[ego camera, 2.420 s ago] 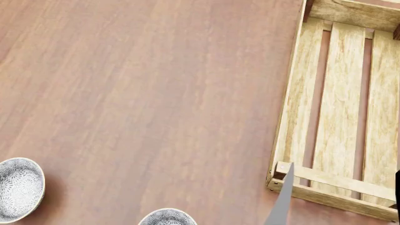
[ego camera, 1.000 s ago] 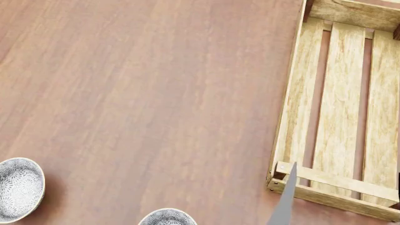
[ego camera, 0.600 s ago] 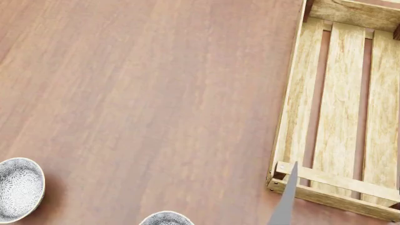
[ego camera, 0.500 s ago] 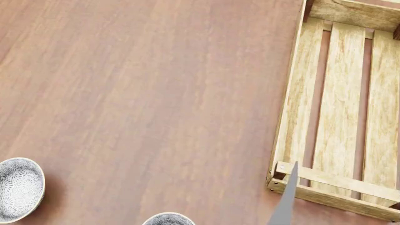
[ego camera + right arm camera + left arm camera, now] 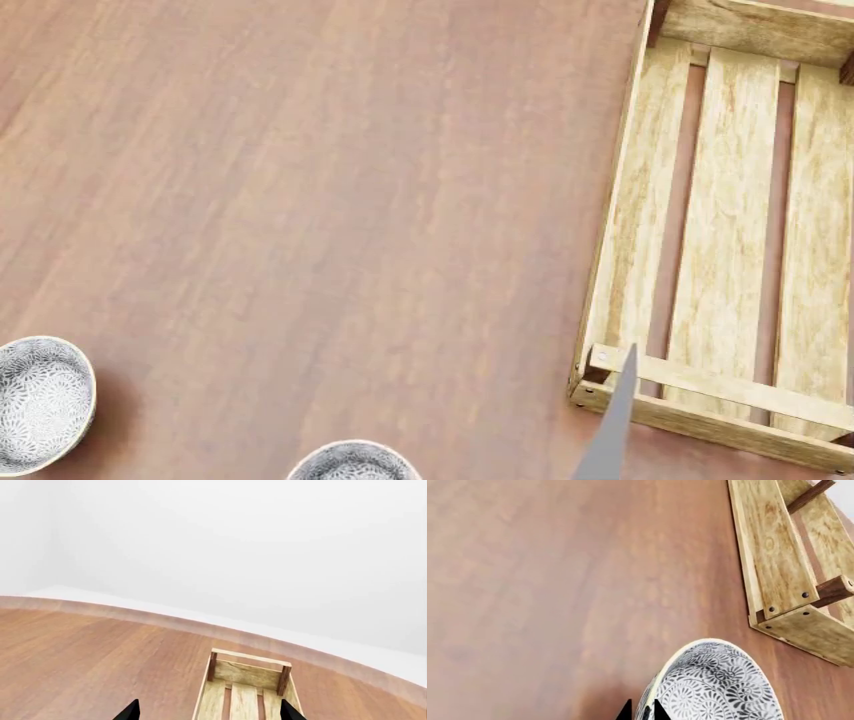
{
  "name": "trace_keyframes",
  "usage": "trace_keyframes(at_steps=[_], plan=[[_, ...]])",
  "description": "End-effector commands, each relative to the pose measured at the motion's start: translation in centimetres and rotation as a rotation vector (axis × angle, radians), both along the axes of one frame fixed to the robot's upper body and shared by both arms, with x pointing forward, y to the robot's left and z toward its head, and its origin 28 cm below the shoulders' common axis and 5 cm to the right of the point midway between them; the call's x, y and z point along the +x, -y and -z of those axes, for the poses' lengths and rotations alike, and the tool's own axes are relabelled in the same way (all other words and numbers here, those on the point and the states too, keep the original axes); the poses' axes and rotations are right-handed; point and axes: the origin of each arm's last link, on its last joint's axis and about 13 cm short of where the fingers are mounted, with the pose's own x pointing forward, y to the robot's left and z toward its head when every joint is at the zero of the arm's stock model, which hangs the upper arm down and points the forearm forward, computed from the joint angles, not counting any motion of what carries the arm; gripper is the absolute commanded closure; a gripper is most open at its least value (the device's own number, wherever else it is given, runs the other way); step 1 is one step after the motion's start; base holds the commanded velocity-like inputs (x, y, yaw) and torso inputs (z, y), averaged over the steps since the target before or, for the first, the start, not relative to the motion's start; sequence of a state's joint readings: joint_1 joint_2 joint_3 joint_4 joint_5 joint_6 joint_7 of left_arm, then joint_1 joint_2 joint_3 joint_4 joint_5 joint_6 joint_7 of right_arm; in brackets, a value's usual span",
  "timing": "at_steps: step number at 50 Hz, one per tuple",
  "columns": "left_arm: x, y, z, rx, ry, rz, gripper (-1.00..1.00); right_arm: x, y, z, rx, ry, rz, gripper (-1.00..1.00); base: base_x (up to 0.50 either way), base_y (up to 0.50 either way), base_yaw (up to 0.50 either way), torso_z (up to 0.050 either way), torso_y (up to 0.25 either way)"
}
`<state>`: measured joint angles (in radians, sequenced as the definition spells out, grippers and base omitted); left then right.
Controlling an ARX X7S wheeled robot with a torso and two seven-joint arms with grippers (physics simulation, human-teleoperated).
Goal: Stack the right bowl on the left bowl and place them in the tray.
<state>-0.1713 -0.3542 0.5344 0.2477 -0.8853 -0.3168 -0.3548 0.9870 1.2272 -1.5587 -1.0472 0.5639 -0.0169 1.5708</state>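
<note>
The right bowl (image 5: 354,463), white with a grey floral pattern, is at the bottom edge of the head view. The matching left bowl (image 5: 40,402) sits at the lower left. The pale wooden tray (image 5: 625,200) lies at the right. In the left wrist view my left gripper (image 5: 642,713) is shut on the right bowl (image 5: 717,685), its black fingertips (image 5: 624,712) astride the rim. The tray (image 5: 774,565) lies beyond the bowl. In the right wrist view my right gripper (image 5: 210,712) is open and empty, high above the table and facing the tray (image 5: 252,658).
The table (image 5: 307,200) is reddish-brown wood and stretches between the bowls and the tray. A grey sliver of an arm (image 5: 617,420) crosses the tray's near corner in the head view. The table's far curved edge (image 5: 133,614) meets a white background.
The right bowl dipped toward the bottom edge, then rose a little and shifted left. The grey arm sliver crept slightly right. The left bowl and tray stayed still.
</note>
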Motion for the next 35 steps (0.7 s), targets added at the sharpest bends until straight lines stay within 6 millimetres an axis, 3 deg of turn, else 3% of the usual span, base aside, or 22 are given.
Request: trace_keyframes(at_steps=[1, 15, 23, 35], plan=[[-0.1, 0.0, -2.3, -0.08, 0.087, -0.004, 1.0, 0.2, -0.3, -0.3, 0.024, 0.038, -0.019, -1.0, 0.0, 0.0, 0.0, 0.0, 0.0], [-0.4, -1.5, -6.8, -0.095, 0.19, -0.045, 1.0, 0.3, -0.4, -0.3, 0.022, 0.038, -0.023, -1.0, 0.0, 0.0, 0.0, 0.0, 0.0], [0.7, -3.5, -9.8, -0.075, 0.235, -0.122, 1.0, 0.3, -0.4, -0.3, 0.022, 0.037, -0.026, -1.0, 0.0, 0.0, 0.0, 0.0, 0.0], [1.7, -6.5, -12.1, -0.059, 0.261, -0.23, 1.0, 0.3, -0.5, -0.3, 0.021, 0.035, -0.027, -1.0, 0.0, 0.0, 0.0, 0.0, 0.0]])
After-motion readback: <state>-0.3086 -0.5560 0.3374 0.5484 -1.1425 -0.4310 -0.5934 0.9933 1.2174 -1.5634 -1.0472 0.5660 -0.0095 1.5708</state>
